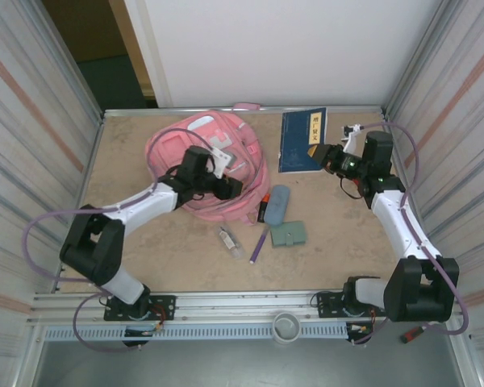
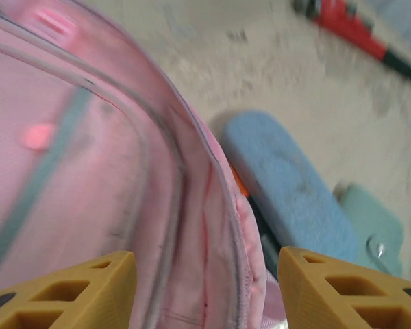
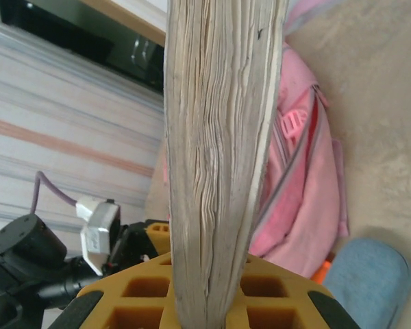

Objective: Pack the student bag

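Note:
The pink student bag [image 1: 248, 165] lies flat at the back left of the table. My left gripper [image 1: 228, 187] hovers over its lower right edge. In the left wrist view the yellow fingers [image 2: 89, 291] stand apart, and the bag's zipped rim [image 2: 212, 226] runs between them untouched. My right gripper [image 1: 328, 156] is shut on the near right edge of a blue book [image 1: 301, 137] at the back right. In the right wrist view the book's grey page edge [image 3: 219, 151] rises straight out of the clamped jaws, with the bag [image 3: 298, 192] behind it.
A grey-blue pencil pouch [image 1: 277, 203], an orange marker [image 1: 264, 205], a teal wallet [image 1: 288, 234], a purple pen [image 1: 259, 243] and a small clear bottle [image 1: 230, 240] lie just right of and below the bag. Corrugated walls close in both sides.

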